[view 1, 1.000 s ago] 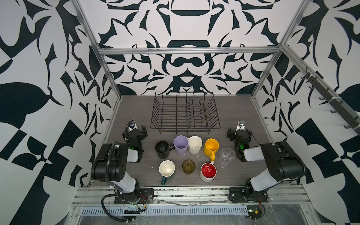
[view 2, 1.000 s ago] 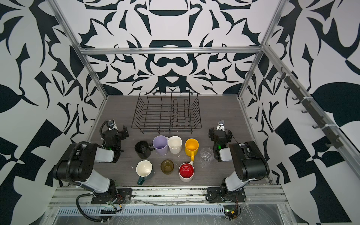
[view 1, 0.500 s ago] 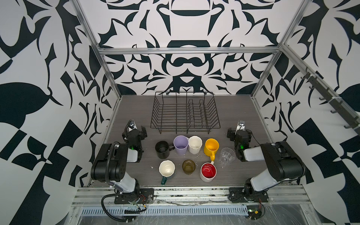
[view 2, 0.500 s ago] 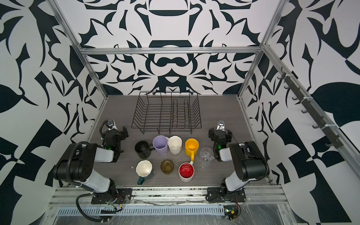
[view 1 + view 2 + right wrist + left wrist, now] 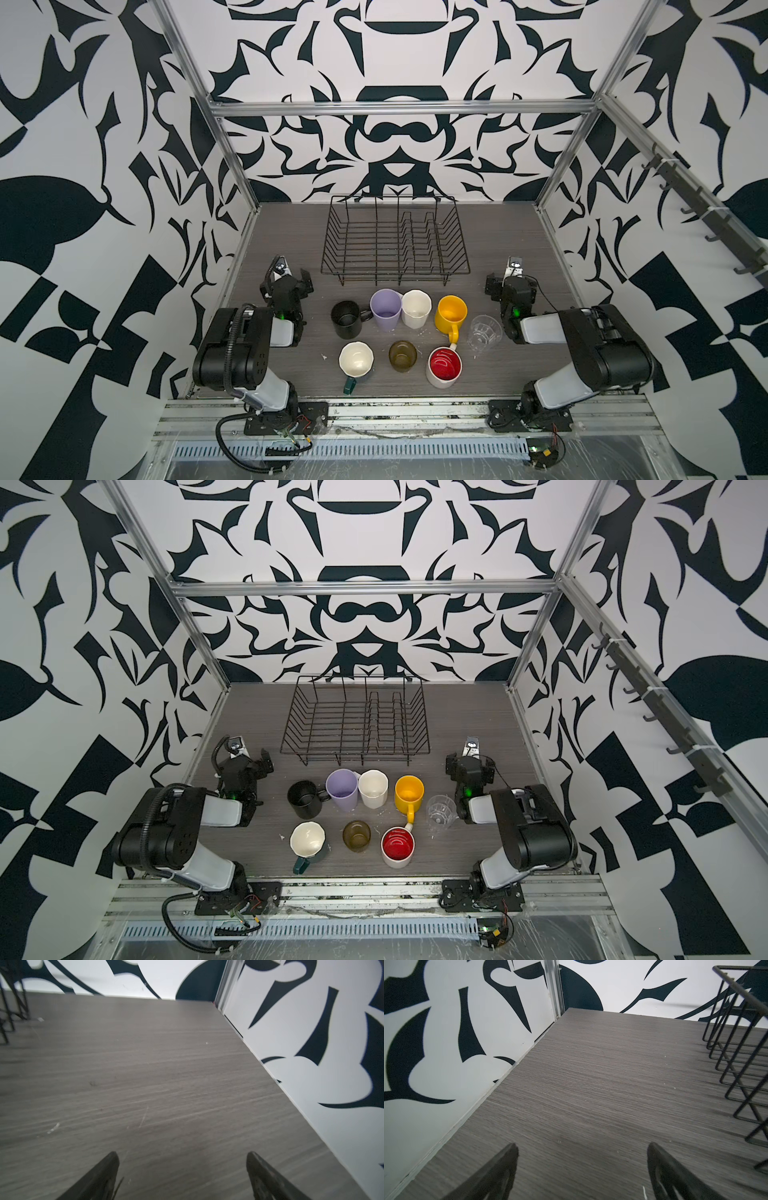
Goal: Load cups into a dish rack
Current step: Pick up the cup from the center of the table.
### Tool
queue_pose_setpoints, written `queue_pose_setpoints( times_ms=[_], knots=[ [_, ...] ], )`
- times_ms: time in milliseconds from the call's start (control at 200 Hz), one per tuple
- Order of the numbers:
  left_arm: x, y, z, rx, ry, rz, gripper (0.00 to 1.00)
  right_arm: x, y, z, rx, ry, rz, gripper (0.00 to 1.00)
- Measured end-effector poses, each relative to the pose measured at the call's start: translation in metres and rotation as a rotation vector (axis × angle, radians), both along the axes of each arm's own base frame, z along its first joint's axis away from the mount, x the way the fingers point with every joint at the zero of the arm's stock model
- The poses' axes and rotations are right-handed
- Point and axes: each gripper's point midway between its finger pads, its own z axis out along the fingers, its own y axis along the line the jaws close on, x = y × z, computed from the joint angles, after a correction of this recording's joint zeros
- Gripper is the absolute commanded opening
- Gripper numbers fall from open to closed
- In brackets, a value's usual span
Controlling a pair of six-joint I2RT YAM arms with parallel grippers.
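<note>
Nothing much has moved since a moment ago. Only the right wrist view has gone smeary, so that arm may be stirring. Both claws are spread wide and empty: left gripper [image 5: 582,1145] and right gripper [image 5: 182,1153] hover over bare table [image 5: 291,232], either side of the dish rack [image 5: 376,249], which holds nothing yet. All eight cups stand upright in a tight huddle just in front of it.

Now the worry. The lilac tumbler [image 5: 386,308] sits hard against the white faceted cup [image 5: 416,307], the black mug [image 5: 346,318] has its handle right up to the tumbler, and the yellow mug [image 5: 451,314] pokes its handle at the red-inside mug [image 5: 444,366]. A wide claw dropping over one could topple its neighbour. And the clear glass [image 5: 483,332] is just beside the right arm, so a careless swing could clip it, I reckon.
</note>
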Motion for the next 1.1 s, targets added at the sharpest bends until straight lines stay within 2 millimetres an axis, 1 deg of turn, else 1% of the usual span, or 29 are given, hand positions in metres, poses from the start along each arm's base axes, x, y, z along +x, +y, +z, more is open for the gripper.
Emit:
queue_pose_setpoints(
  times_ms=[45,70,100,115,145,150,155,165,195,200,205,235,260,280,310,315,350,390,450,485,540,600,635,645,685,795,860,945,1100],
  knots=[
    [-0.003,-0.002,0.009,0.019,-0.022,0.013,0.99,0.004,0.000,0.013,-0.002,0.010,-0.011,1.00],
    [-0.005,-0.004,0.016,0.033,-0.034,0.020,0.99,0.008,0.001,0.026,0.003,0.006,-0.019,1.00],
    [-0.007,-0.007,0.023,0.042,-0.040,0.022,0.99,0.014,0.002,0.047,0.016,-0.017,-0.029,1.00],
    [-0.009,-0.008,0.031,0.040,-0.055,0.027,0.99,0.017,0.002,0.057,0.024,-0.034,-0.032,0.99],
    [-0.011,-0.011,0.041,0.038,-0.064,0.030,0.99,0.023,0.003,0.080,0.044,-0.071,-0.038,0.99],
    [-0.011,-0.011,0.043,0.035,-0.064,0.032,0.99,0.025,0.004,0.090,0.054,-0.085,-0.040,0.99],
    [-0.011,-0.012,0.046,0.030,-0.065,0.033,0.99,0.025,0.004,0.090,0.054,-0.085,-0.040,0.99],
    [-0.012,-0.012,0.049,0.028,-0.065,0.034,0.99,0.027,0.004,0.099,0.064,-0.101,-0.042,0.99],
    [-0.012,-0.012,0.064,0.013,-0.076,0.047,0.99,0.030,0.006,0.120,0.092,-0.138,-0.044,0.99],
    [-0.012,-0.011,0.067,0.012,-0.076,0.051,0.99,0.031,0.006,0.129,0.104,-0.155,-0.045,1.00],
    [-0.011,-0.011,0.072,0.009,-0.083,0.053,0.99,0.031,0.006,0.129,0.104,-0.155,-0.045,1.00],
    [-0.010,-0.010,0.090,-0.012,-0.097,0.069,0.99,0.034,0.008,0.153,0.145,-0.199,-0.049,1.00],
    [-0.009,-0.008,0.109,-0.036,-0.118,0.083,0.99,0.034,0.008,0.167,0.175,-0.223,-0.053,0.99],
    [-0.008,-0.007,0.119,-0.049,-0.128,0.090,0.99,0.034,0.010,0.179,0.204,-0.242,-0.054,1.00],
    [-0.008,-0.007,0.139,-0.074,-0.144,0.101,0.99,0.033,0.011,0.190,0.235,-0.253,-0.054,1.00],
    [-0.008,-0.006,0.145,-0.084,-0.150,0.102,0.99,0.033,0.011,0.192,0.246,-0.257,-0.054,1.00],
    [-0.009,-0.007,0.164,-0.109,-0.162,0.101,0.99,0.031,0.013,0.201,0.277,-0.262,-0.047,0.99],
    [-0.014,-0.008,0.183,-0.141,-0.166,0.088,1.00,0.027,0.016,0.204,0.313,-0.260,-0.032,0.96],
    [-0.022,-0.012,0.200,-0.190,-0.151,0.062,0.97,0.018,0.021,0.199,0.348,-0.234,-0.006,0.92],
    [-0.028,-0.014,0.205,-0.215,-0.128,0.051,0.95,0.012,0.023,0.194,0.363,-0.217,0.009,0.90],
    [-0.037,-0.018,0.205,-0.250,-0.076,0.038,0.92,0.002,0.026,0.183,0.375,-0.179,0.022,0.88],
    [-0.046,-0.023,0.199,-0.297,0.013,0.024,0.86,-0.007,0.027,0.174,0.376,-0.129,0.028,0.87],
    [-0.050,-0.027,0.193,-0.326,0.063,0.018,0.86,-0.010,0.028,0.170,0.373,-0.108,0.030,0.87],
    [-0.052,-0.029,0.190,-0.330,0.086,0.013,0.83,-0.011,0.028,0.169,0.373,-0.102,0.030,0.87],
    [-0.059,-0.035,0.179,-0.373,0.161,0.007,0.79,-0.013,0.028,0.165,0.369,-0.072,0.030,0.86],
    [-0.085,-0.055,0.137,-0.496,0.387,-0.017,0.71,-0.011,0.031,0.155,0.356,0.021,0.037,0.85],
    [-0.104,-0.066,0.115,-0.567,0.511,-0.020,0.69,-0.006,0.036,0.149,0.356,0.071,0.055,0.86],
    [-0.128,-0.078,0.098,-0.657,0.612,-0.017,0.69,-0.003,0.042,0.140,0.362,0.117,0.080,0.87],
    [-0.165,-0.089,0.085,-0.785,0.656,-0.002,0.68,-0.007,0.048,0.128,0.371,0.172,0.106,0.87]
  ],
)
